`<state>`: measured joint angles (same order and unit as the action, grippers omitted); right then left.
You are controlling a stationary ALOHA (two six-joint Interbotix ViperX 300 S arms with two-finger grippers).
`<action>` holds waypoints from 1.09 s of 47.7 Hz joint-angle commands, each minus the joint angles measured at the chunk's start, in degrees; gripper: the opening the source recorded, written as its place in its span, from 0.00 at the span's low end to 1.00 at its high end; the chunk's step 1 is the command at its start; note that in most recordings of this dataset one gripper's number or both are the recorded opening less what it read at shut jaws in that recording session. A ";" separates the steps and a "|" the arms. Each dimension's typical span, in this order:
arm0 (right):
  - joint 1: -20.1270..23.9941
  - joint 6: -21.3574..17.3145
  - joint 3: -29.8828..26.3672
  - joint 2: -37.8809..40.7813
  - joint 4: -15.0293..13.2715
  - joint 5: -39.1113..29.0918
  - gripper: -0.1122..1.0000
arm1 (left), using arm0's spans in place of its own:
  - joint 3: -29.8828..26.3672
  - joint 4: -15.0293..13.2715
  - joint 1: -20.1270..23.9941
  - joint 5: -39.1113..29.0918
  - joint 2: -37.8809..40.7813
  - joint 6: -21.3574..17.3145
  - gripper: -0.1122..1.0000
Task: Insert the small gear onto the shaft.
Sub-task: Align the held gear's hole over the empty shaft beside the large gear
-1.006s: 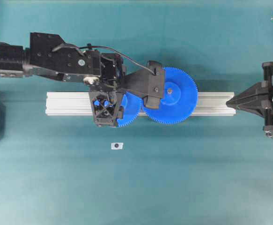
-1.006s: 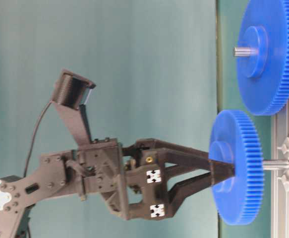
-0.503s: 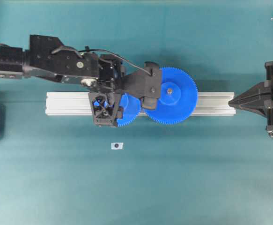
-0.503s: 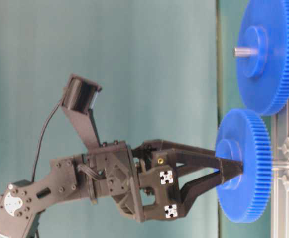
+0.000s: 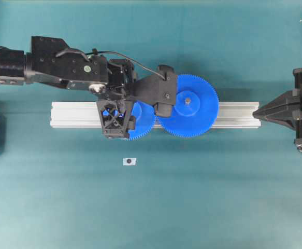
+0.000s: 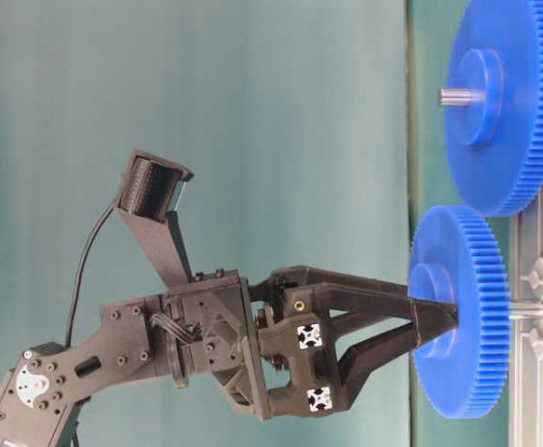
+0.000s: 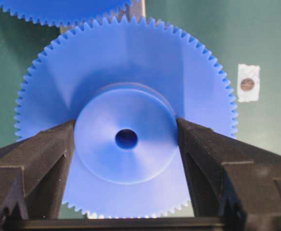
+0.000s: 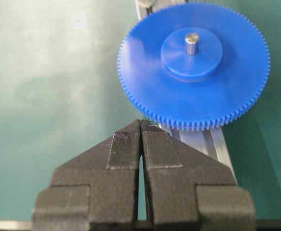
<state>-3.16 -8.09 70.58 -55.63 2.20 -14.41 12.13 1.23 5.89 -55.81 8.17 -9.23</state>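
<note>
The stiff, light, likely slippery small blue plastic toothed gear is clamped by its raised round hub between the left gripper's narrowly parted fingers.

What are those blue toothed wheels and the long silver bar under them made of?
The small wheel in the left hand and the big wheel look like moulded plastic: even blue, matte sheen. The bar looks like metal, probably aluminium: pale silver with grooves along its length.
</note>
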 commanded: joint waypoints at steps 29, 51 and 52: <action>-0.09 -0.53 -0.70 0.18 0.00 0.26 0.12 | -0.62 0.26 0.44 -0.44 -1.23 -0.09 0.72; -0.09 -0.53 -0.70 0.18 0.09 0.35 0.12 | -0.35 0.26 -0.35 -0.53 -0.79 -0.18 0.72; -0.09 -0.53 -0.70 0.18 0.09 0.26 0.12 | -0.35 0.26 -0.35 -0.53 -0.97 -0.09 0.72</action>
<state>-3.16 -8.09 70.58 -55.72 2.20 -14.41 12.04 1.23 5.63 -55.99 8.17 -9.23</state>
